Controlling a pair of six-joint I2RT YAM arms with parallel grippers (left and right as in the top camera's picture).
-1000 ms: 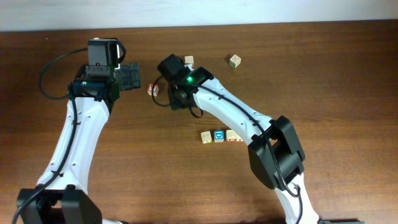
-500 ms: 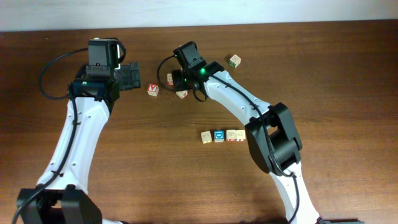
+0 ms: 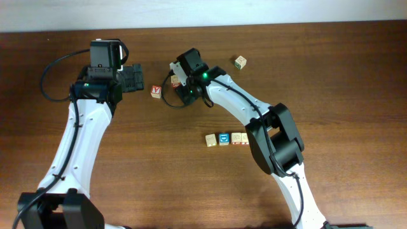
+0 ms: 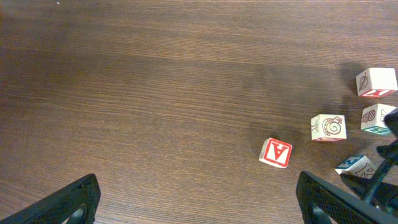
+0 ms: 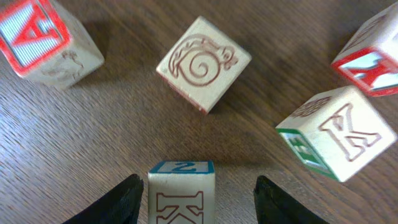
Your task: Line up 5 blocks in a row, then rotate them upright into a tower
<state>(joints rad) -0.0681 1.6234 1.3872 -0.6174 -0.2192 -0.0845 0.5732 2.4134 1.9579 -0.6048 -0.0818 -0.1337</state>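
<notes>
R tool (image 5: 199,190) is spread, one finger each side of a K block (image 5: 181,193) w/ a blue top edge. One finger is just beside it, the other clear of it, so no pinch. The block sits flat on the worktop (image 5: 124,124). At 12 o'clock from it is a snail block (image 5: 204,62), turned diamond-wise. At 2 o'clock is a second K block (image 5: 333,130) w/ a green side, turned askew. Past that, a red-lettered block (image 5: 373,56) is partly cut off by the frame edge. A red A cube (image 5: 46,37) lies at 10 o'clock, apart from the others.

L tool (image 4: 198,186) is spread wide w/ nothing btwn its fingers, hovering at the 9 o'clock side of this cluster.

From overhead the cluster lies at 11 o'clock of worktop centre. A lone block (image 3: 240,62) sits at 1 o'clock, well apart. A row of four blocks (image 3: 236,138) lies side by side at 5 o'clock, near centre; the blue-faced block (image 3: 224,138) is second from the 9 o'clock end.
</notes>
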